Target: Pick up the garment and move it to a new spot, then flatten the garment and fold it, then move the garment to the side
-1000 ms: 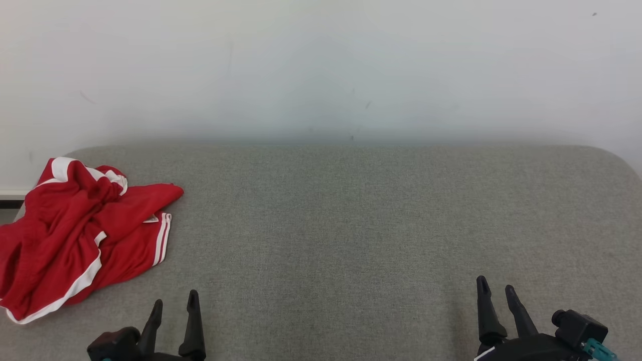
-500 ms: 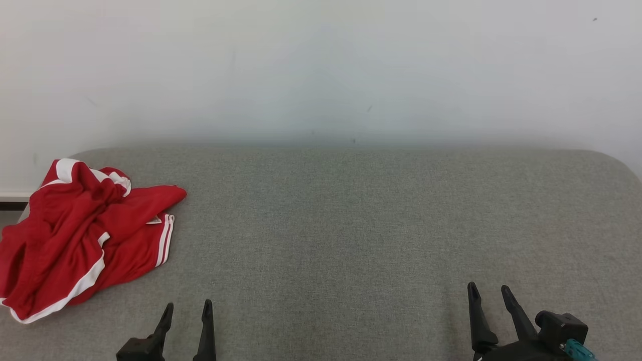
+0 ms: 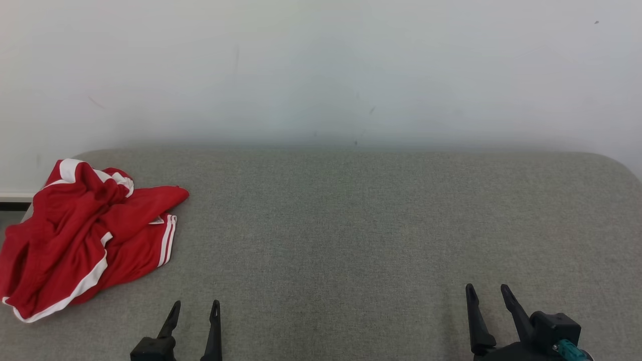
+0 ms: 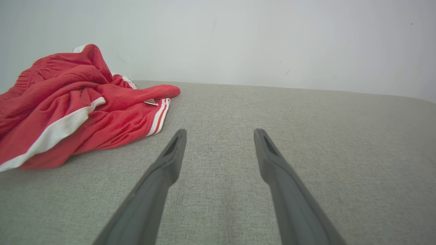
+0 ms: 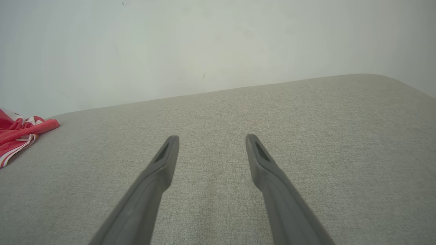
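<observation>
The crumpled red garment (image 3: 85,235), a white-striped soft knit, lies at the left end of the grey woven cushion (image 3: 351,225), its long axis diagonal, with a pointed fold aimed at the cushion's middle. The left wrist view adds its gathered waistband (image 4: 30,76). The left gripper (image 3: 196,304) and right gripper (image 3: 486,288) gape empty at the cushion's near edge.

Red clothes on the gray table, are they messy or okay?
Messy. The red garment lies crumpled in a heap at the left end of the gray surface, its white stripes twisted and folded over. Nothing else looks odd.
</observation>
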